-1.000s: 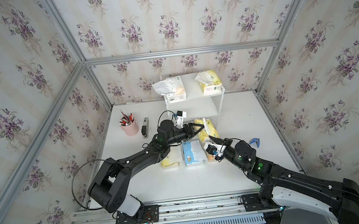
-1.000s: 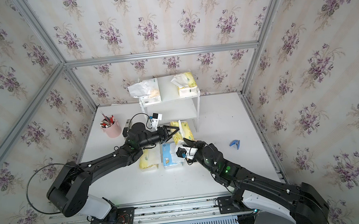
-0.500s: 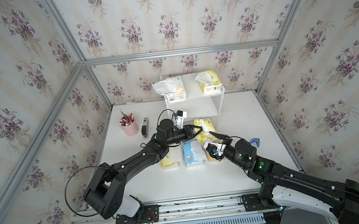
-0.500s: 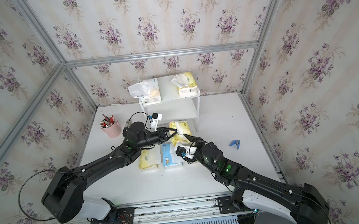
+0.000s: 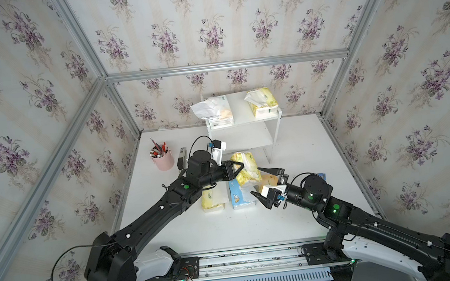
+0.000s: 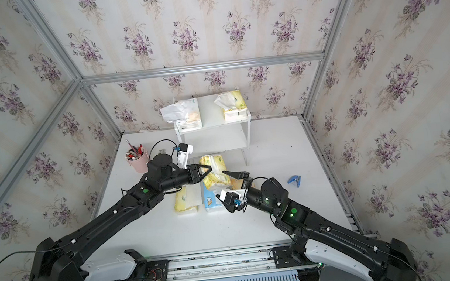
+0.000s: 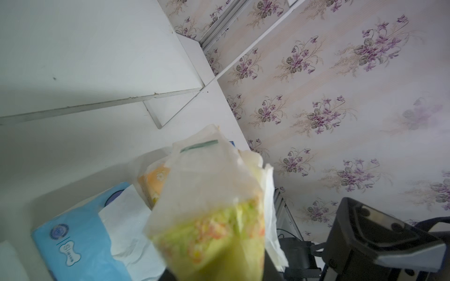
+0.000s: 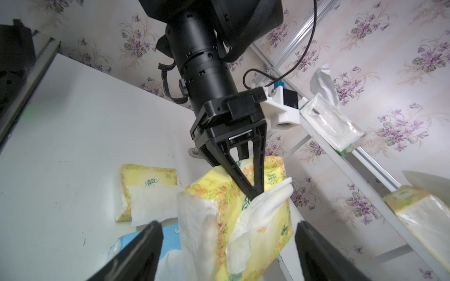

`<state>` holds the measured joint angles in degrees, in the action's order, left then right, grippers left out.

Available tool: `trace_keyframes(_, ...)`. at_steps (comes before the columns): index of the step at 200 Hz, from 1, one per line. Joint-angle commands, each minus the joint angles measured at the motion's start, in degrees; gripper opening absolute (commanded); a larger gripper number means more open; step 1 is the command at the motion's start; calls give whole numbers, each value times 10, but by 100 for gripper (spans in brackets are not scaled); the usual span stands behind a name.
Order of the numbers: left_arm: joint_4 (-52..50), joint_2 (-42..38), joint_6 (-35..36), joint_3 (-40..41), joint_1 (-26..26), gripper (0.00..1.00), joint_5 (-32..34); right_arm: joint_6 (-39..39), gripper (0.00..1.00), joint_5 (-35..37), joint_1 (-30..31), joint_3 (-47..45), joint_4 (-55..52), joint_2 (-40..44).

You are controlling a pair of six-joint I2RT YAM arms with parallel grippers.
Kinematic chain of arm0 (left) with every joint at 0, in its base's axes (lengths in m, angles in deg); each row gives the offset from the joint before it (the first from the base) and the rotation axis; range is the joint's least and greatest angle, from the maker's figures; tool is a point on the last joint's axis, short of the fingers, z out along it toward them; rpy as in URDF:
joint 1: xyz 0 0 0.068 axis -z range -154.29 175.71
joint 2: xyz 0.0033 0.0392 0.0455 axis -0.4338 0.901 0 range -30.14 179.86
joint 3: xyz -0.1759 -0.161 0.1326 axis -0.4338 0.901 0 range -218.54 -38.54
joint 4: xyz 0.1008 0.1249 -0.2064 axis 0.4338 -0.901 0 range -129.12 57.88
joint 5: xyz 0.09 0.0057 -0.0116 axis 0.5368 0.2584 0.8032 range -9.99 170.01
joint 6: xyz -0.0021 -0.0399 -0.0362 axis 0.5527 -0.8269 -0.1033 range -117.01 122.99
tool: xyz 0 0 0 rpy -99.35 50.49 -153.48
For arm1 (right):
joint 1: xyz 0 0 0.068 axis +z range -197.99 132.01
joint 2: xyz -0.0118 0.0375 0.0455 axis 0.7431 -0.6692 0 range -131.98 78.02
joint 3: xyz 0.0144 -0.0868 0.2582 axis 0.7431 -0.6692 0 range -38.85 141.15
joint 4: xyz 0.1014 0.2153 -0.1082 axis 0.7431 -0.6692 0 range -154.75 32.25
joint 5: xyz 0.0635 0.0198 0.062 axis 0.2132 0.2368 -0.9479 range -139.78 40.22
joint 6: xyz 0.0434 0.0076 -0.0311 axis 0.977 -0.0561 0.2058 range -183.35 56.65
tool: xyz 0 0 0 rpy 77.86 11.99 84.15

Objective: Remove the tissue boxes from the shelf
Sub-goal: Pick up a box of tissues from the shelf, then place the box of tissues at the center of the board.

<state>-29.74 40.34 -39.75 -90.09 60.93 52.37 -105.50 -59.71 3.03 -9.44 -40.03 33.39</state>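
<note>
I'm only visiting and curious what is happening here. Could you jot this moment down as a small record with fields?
Shelf top: white pack and shelf yellow pack
Left jaws: shut on lifted yellow pack, held above the table
Right jaws: open wide beside the lifted yellow pack, holding nothing
Lying on table: table yellow pack, blue-and-white pack, orange pack
Other: pink pen cup
Left to remove: two packs on the shelf top
</note>
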Motion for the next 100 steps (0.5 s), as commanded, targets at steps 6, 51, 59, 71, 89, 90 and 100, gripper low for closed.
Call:
trace_keyframes(6, -112, -35, 72, -13, -4, 30, 42, 25, 90, -54, -10, 11, 22, 11)
trace_keyframes(51, -251, -112, 113, -22, -7, 30, 44, 49, 91, 39, -58, 32, 82, -12)
trace_keyframes(59, -276, -125, 116, -23, -7, 30, 44, 63, 91, 50, -76, 34, 98, -20)
trace_keyframes(71, -308, -146, 117, -21, -7, 30, 39, 82, 91, 58, -97, 32, 121, -29)
trace_keyframes(89, -351, -174, 116, -14, -7, 30, 21, 90, 91, 60, -114, 31, 138, -40)
trace_keyframes(90, -354, -176, 116, -14, -7, 30, 20, 90, 91, 60, -114, 31, 138, -41)
trace_keyframes(100, -374, -189, 112, -10, -8, 30, 8, 90, 92, 61, -116, 31, 140, -47)
